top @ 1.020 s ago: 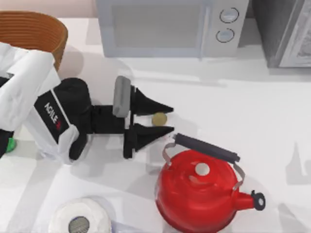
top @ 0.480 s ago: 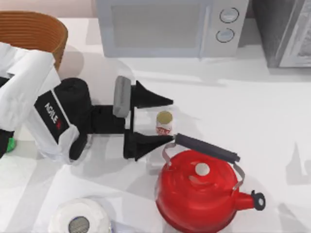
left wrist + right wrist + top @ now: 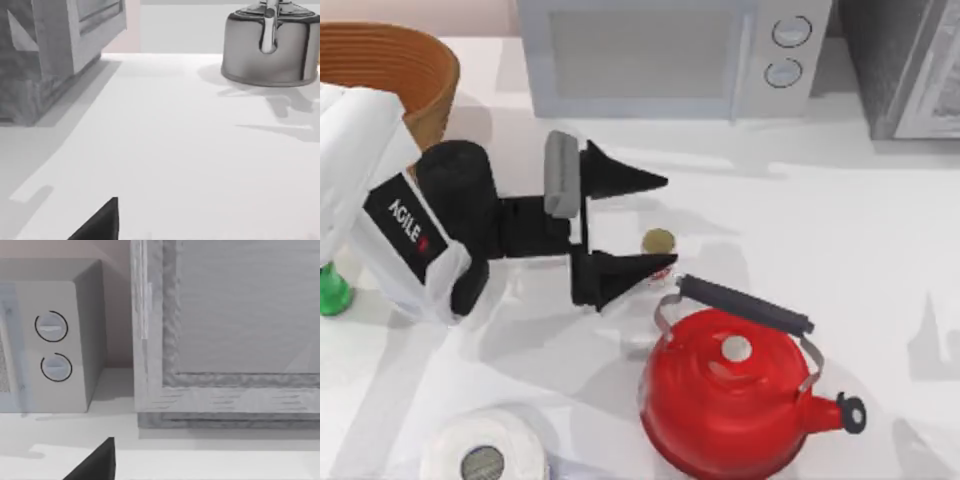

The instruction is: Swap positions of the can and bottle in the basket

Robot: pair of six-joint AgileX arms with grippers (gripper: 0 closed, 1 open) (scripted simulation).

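The left gripper (image 3: 660, 225) gapes wide at frame centre, the can (image 3: 658, 249) between its fingertips, just beside the red kettle (image 3: 730, 405); bare table (image 3: 840, 220) lies right.

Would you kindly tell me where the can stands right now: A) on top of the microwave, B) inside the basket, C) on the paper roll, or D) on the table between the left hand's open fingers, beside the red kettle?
D: the top view shows the can standing on the table between the spread fingers of the left hand, just above the red kettle, far from the basket.
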